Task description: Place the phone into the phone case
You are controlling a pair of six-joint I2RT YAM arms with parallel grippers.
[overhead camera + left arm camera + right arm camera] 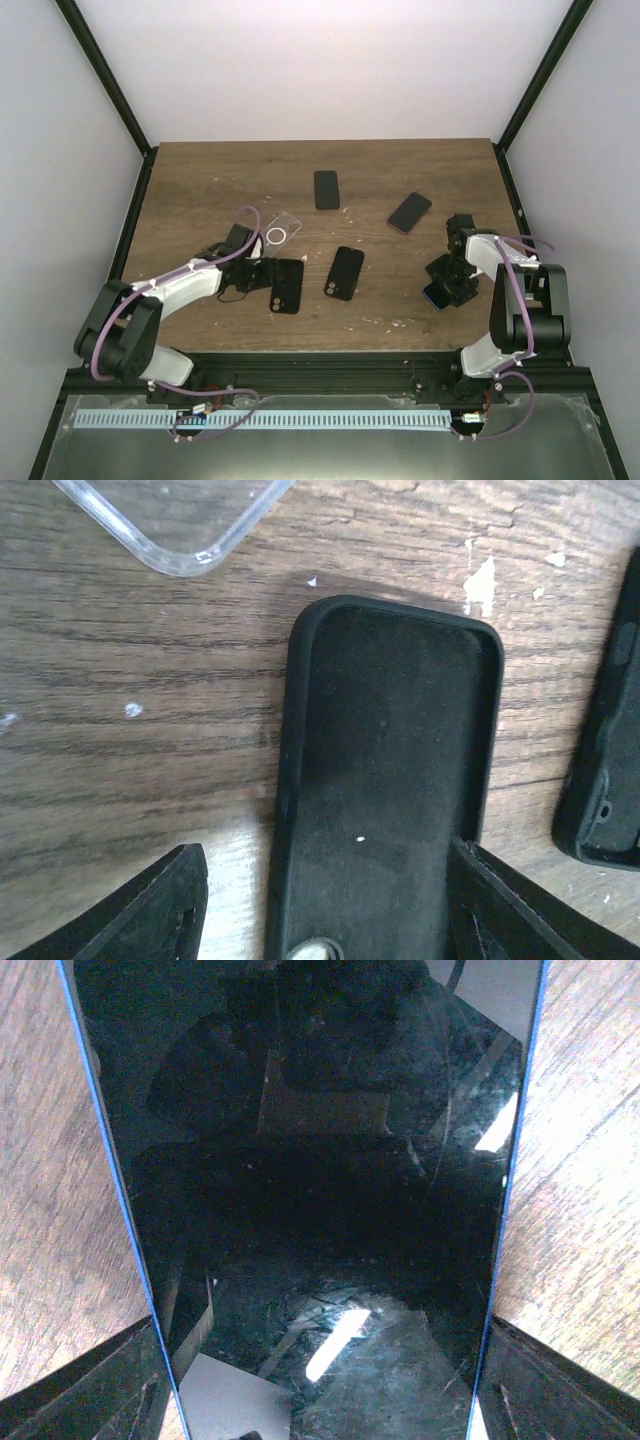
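Open wood on the surface [200,180] lies along its far and left edges. The left arm [190,280] stretches low, its gripper [325,848] spread around the black phone case [390,740], left finger clear of the rim. The right gripper [322,1322] flanks the blue-edged phone [320,1160] near the right edge; I cannot tell if it pinches

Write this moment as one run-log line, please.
left gripper: open, astride black case | right gripper: astride blue-edged phone, grip unclear | status: not yet inserted
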